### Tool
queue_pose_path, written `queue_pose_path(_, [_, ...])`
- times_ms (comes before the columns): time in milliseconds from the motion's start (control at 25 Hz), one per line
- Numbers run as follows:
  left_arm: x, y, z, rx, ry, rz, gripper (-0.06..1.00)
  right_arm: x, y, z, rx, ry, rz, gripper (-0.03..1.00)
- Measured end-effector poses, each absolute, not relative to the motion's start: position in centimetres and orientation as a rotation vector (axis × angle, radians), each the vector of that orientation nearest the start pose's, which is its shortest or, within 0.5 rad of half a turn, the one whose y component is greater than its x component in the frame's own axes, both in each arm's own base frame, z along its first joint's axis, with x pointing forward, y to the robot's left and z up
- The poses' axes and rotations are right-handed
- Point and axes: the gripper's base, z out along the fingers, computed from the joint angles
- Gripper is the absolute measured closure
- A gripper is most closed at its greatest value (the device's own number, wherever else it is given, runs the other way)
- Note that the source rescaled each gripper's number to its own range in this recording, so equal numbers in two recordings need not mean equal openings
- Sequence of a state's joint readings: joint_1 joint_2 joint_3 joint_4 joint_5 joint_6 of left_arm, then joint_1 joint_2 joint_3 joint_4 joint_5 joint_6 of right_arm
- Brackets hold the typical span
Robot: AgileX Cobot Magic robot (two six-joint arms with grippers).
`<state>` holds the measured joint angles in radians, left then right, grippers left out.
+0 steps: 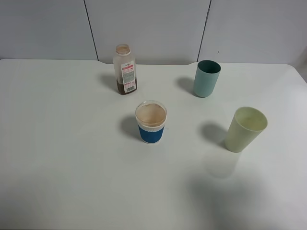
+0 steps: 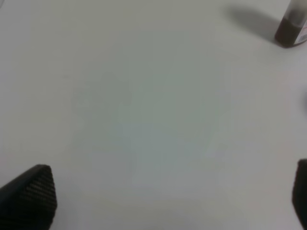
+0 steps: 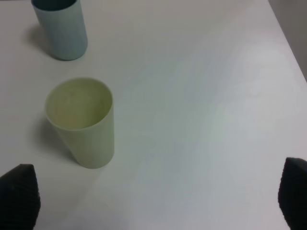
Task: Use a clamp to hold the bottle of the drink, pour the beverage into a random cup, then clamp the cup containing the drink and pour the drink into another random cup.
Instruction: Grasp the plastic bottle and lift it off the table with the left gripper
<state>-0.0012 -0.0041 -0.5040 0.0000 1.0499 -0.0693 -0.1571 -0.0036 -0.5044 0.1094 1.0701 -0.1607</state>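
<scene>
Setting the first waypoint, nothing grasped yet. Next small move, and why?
Probably swing the left pincer toward the bottle. Its jaws stand open over bare table, the bottle stands upright and untouched on that arm's side, and only its base shows at the edge of the left wrist view.

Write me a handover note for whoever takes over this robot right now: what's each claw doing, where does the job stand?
Left gripper: open, empty, over bare table.
Right gripper: open, empty, near the pale green cup.
Bottle stands back left, a little dark drink at its bottom. Blue-sleeved cup in the middle, teal cup back right.
Done: nothing gripped; the blue-sleeved cup's inside looks brownish, contents unclear.
To do: grip bottle, pour into a cup, then pour that cup into another.
</scene>
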Motion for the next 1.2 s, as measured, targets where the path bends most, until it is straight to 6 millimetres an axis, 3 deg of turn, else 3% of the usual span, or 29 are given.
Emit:
queue_pose_path(600, [-0.6, 0.0, 28.0, -0.069, 2.018, -0.045, -0.06, -0.5, 1.0, 27.8, -0.01, 2.041, -0.068, -0.03])
queue_pose_path(800, [-0.3, 0.0, 29.9, -0.065, 1.906, -0.048, -0.06, -0.5, 1.0, 27.8, -0.01, 2.041, -0.068, -0.03])
queue_pose_path(960, [1.5, 0.0, 30.8, -0.065, 1.907, -0.048, -0.06, -0.5, 1.0, 27.8, -0.01, 2.041, -0.068, -0.03])
queue_pose_path(1200, [6.7, -0.3, 30.9, -0.042, 2.037, -0.075, -0.06, -0.5, 1.0, 27.8, -0.01, 2.041, -0.068, -0.03])
